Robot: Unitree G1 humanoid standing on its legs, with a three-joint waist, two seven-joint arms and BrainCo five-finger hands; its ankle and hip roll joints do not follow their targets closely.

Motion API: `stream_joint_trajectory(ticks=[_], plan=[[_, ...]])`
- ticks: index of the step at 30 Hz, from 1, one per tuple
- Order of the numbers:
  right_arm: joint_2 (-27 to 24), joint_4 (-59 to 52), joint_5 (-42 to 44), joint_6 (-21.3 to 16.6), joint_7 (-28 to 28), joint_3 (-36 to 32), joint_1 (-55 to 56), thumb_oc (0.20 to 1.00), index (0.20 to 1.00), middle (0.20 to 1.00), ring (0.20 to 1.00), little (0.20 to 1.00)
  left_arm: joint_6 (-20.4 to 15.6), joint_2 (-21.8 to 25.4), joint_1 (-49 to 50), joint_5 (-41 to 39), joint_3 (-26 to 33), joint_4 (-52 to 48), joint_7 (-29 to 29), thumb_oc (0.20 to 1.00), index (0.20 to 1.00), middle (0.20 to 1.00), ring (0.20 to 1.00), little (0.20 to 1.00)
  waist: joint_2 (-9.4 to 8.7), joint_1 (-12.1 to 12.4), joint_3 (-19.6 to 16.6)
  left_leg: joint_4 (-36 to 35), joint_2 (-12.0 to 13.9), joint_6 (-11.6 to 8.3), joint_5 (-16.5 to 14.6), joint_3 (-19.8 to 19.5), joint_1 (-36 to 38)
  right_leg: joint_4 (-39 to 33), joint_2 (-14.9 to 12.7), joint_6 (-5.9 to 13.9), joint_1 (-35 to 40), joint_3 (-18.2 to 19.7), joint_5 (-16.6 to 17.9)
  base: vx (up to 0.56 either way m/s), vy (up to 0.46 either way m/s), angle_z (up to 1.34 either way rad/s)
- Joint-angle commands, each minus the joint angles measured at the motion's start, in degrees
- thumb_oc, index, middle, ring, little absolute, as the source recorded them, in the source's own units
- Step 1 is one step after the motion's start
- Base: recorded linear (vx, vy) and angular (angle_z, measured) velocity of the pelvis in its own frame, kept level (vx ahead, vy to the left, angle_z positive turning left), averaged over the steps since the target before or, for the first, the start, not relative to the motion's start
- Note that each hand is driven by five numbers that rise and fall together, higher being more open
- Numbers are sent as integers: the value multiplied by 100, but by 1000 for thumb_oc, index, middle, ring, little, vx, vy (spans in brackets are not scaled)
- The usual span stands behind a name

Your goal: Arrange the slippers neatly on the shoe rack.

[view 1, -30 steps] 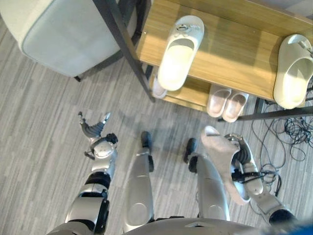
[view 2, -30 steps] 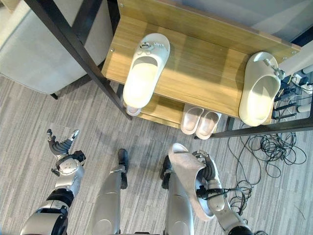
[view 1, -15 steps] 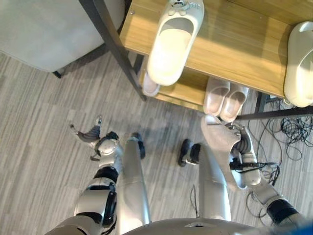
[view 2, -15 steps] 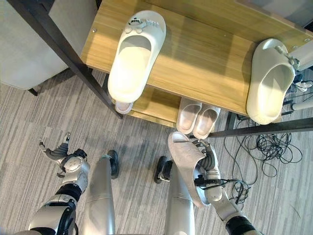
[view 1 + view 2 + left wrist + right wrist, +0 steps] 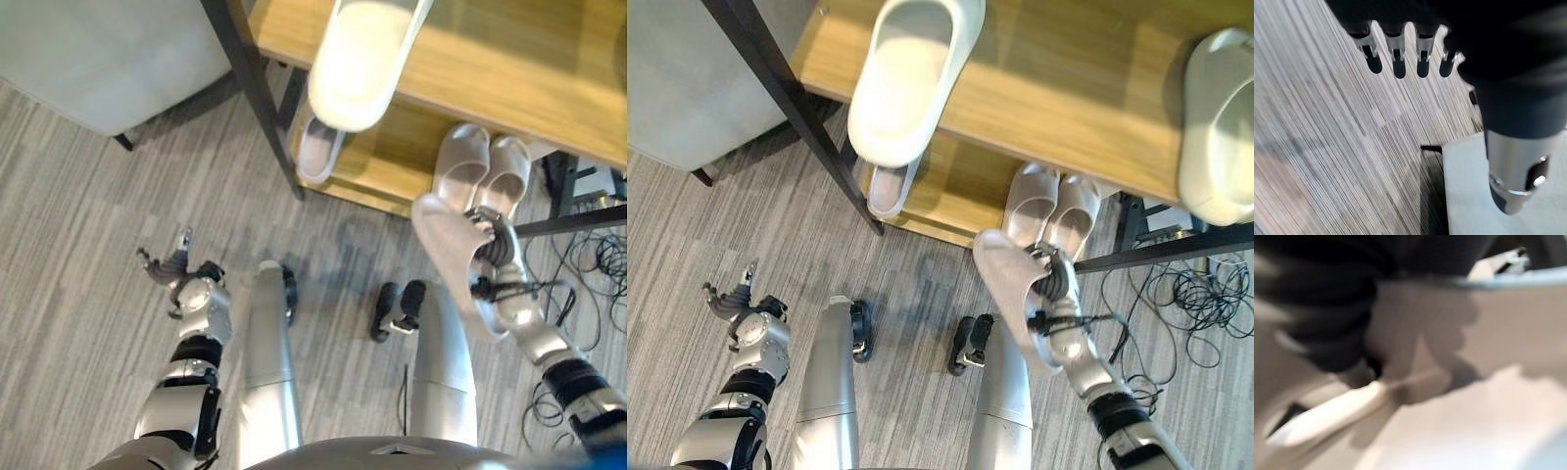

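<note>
Slipper [image 5: 1011, 294], pale pink and sole-down, is gripped in the right hand [image 5: 1054, 291], whose fingers curl round its edge, held above the floor [image 5: 921, 284] just in front of the shoe rack [image 5: 1087, 98] and close to the rack's dark front bar; on the low shelf [image 5: 960, 191] just beyond it sits a pink pair [image 5: 1053, 208], side by side and touching; a single pink slipper [image 5: 887, 186] lies further left on that shelf, partly under the top board; on the top shelf a cream clog [image 5: 911, 73] overhangs the front edge, and a second cream clog [image 5: 1220, 127] sits at the far right end, well apart from the first; the left hand [image 5: 171, 266] hangs low at the robot's left over the grey striped floor, fingers straight and spread, holding nothing; a pale grey chair [image 5: 98, 59] stands left of the rack.
</note>
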Motion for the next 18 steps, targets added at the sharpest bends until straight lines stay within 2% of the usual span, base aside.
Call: stream_joint_trajectory(ticks=[1,4,9,11,14,15,18], plan=[[-218,-498,246,427,279,-350,-312,200,200,200,200,200,215,32,-290,-296,69,43,-565,1000,1000,1000,1000,1000,276,3,254,128,24,285,-613,-519,272,-52,-52,294,109,459,222,49,33,0],[-300,-366,126,507,374,-279,-852,200,200,200,200,200,260,-44,-500,-729,126,-175,-708,1000,1000,1000,1000,1000,315,55,282,390,-34,305,-671,-529,-31,199,-82,282,-199,529,172,44,28,6],[-288,-127,179,803,407,-264,-1453,200,200,200,200,200,358,-139,-585,-773,-4,-488,-704,1000,1000,1000,1000,1000,306,101,410,432,-81,334,-696,-460,-90,303,-101,280,-344,640,168,7,13,4],[-191,-30,118,1188,312,-321,-1808,200,200,200,200,200,317,-312,-589,-1016,-16,-626,-757,1000,1000,1000,1000,1000,279,139,466,394,-104,351,-683,-405,-94,305,-122,279,-400,694,200,0,0,0],[-203,-9,97,1319,303,-305,-1942,200,200,200,200,200,295,-331,-593,-1101,-9,-709,-759,1000,1000,1000,1000,1000,269,143,490,389,-101,358,-683,-387,-94,316,-125,272,-422,715,201,6,10,0],[-220,134,100,1688,344,-344,-2345,200,200,200,200,200,259,-399,-557,-1252,-2,-883,-852,1000,1000,1000,1000,1000,231,182,587,478,-109,359,-703,-381,-94,396,-132,265,-464,768,181,19,34,-1],[-280,288,-82,1918,451,-228,-2625,200,200,200,200,200,218,-443,-559,-1357,-10,-950,-945,1000,1000,1000,1000,1000,196,218,668,580,-111,347,-727,-373,-94,487,-159,267,-464,793,157,15,19,2]])
